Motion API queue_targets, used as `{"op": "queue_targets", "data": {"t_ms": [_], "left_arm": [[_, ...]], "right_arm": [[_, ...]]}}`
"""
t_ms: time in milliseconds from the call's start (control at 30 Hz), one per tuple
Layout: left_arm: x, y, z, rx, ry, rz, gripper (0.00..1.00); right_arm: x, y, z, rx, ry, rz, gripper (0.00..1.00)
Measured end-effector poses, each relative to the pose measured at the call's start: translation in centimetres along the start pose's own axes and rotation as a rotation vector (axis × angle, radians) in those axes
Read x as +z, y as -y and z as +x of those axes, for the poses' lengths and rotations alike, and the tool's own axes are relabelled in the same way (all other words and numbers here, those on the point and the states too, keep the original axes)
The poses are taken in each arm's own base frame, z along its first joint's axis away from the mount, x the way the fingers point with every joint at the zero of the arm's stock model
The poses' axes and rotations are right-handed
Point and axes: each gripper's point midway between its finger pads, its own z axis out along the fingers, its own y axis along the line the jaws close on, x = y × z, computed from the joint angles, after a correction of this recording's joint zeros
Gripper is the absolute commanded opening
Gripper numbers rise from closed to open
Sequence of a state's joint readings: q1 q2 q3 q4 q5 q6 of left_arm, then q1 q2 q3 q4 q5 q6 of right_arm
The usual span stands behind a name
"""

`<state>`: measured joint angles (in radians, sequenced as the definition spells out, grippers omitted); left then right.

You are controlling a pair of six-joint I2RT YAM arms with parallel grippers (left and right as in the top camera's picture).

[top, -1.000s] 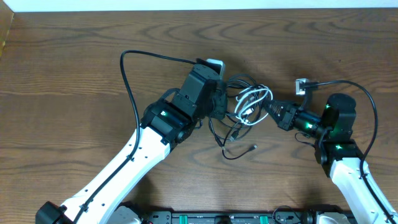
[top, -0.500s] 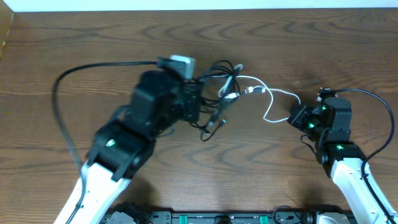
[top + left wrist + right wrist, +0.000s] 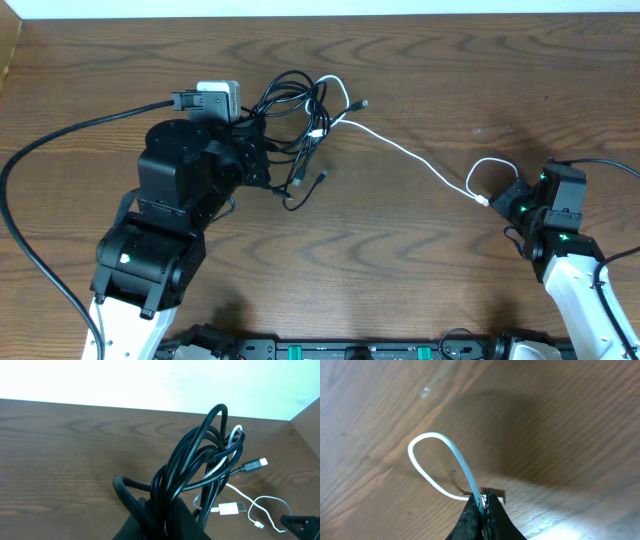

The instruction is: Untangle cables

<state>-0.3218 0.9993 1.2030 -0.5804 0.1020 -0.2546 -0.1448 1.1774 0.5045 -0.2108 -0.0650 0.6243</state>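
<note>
Table point(image 3: 400, 270): dark brown wood w/ strong grain running L–R, fills nearly the whole overhead view; pale strip along top edge of frame. White cable point(image 3: 405, 150) crosses it from upper centre down to right-centre, ending in a small loop. Whether it touches the wood: can't tell. Black cables point(image 3: 185, 460) bunched at upper centre-left, loops standing up off the surface in left wrist view. A couple of plug ends hang low by the wood, contact unclear. Tiny pale speck point(image 3: 425, 391) on the wood, upper left of right wrist view.

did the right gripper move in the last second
Yes. The right gripper, shut on the white cable, has pulled rightward across the table, from near its middle toward its right side.
</note>
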Motion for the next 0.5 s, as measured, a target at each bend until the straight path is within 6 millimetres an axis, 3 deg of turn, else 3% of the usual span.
{"op": "queue_targets", "data": {"t_ms": [367,500], "left_arm": [[-0.1,-0.2,2.4,-0.017,-0.101,0.003,0.07],[-0.2,-0.3,3.2,-0.02,-0.133,0.0,0.08]], "right_arm": [[-1.0,6.2,-3.4,0.078,0.156,0.26,0.07],[-1.6,7.5,-5.4,0.107,0.243,0.306,0.06]]}}
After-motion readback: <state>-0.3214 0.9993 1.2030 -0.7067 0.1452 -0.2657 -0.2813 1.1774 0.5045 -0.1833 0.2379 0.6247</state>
